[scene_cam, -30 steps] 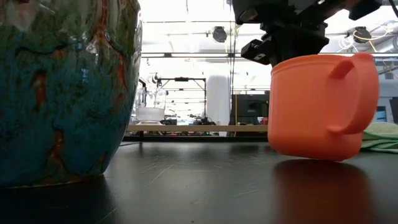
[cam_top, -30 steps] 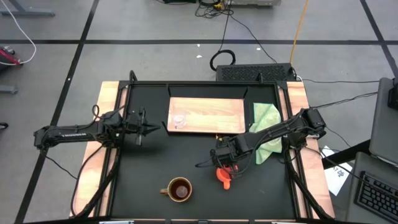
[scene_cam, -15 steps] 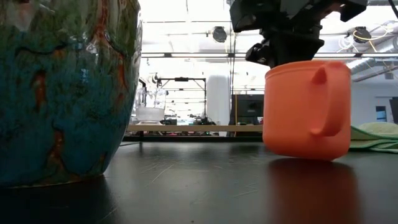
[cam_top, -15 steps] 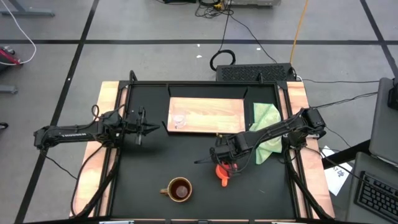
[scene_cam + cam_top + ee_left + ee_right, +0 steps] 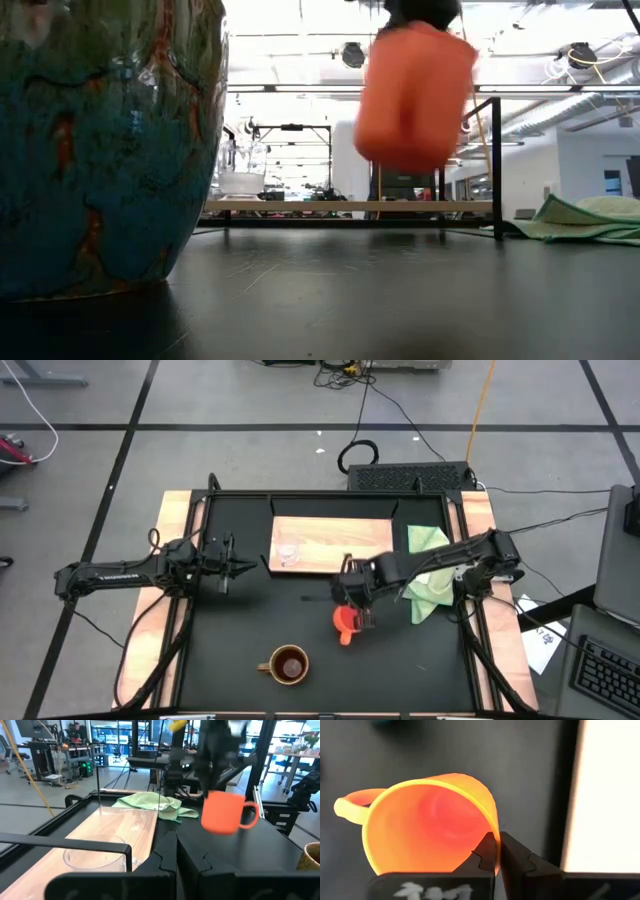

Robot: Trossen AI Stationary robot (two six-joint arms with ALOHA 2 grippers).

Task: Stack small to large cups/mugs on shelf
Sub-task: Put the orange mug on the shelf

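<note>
My right gripper (image 5: 352, 603) is shut on the orange handled cup (image 5: 346, 623), which hangs in the air near the middle of the table, just in front of the light-wood board (image 5: 345, 546). The small clear glass cup (image 5: 289, 552) stands on the board's left end. The larger brown mug (image 5: 288, 664) stands near the table's front edge; in the low view its glazed side (image 5: 100, 150) fills the left. My left gripper (image 5: 240, 567) is shut and empty, left of the board. My right gripper pinches the orange cup's rim (image 5: 492, 826) on the side away from the handle (image 5: 350, 807). One finger is inside the cup and one outside. The fingers come from above, pointing down. The cup (image 5: 415, 95) hangs below them, slightly tilted, clear of the table.
A light green cloth (image 5: 425, 575) lies crumpled at the board's right end, under my right arm. A black frame rail (image 5: 330, 495) runs around the table. The board's middle and right part (image 5: 125, 827) are bare.
My right gripper has risen and gone toward the table's far edge and a little left, toward the board. It carries the orange cup, which was resting tilted on the table a second ago and now hangs lifted clear. The cup has turned about as it rose.
</note>
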